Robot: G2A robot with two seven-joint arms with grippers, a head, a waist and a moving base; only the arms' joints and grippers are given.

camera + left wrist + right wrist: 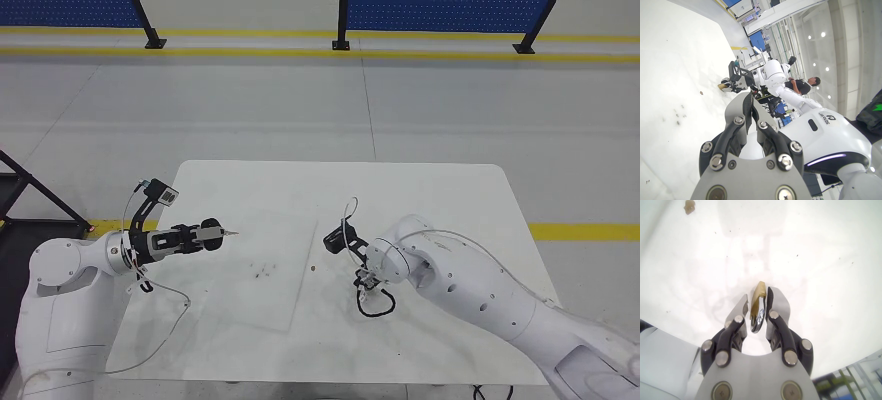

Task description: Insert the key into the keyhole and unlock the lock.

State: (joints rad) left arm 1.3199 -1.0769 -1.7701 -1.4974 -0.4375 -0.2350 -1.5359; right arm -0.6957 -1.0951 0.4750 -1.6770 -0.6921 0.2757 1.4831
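White table (450, 200) on a grey floor (300, 110). Thin clear sheet (283, 305) lies flat on the table's left-middle part. Cluster of small dark specks (264, 268) on the sheet, also seen from the left wrist (678, 116). Tiny brown scrap (313, 268) just beside the sheet's right edge, apart from the specks. Yellow floor line (585, 231) right of the table. Blue barriers (440, 12) on black feet at the far edge. Black frame (25, 190) at left.

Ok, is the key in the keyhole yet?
Out. The key in the left gripper is well apart from the padlock in the right gripper.
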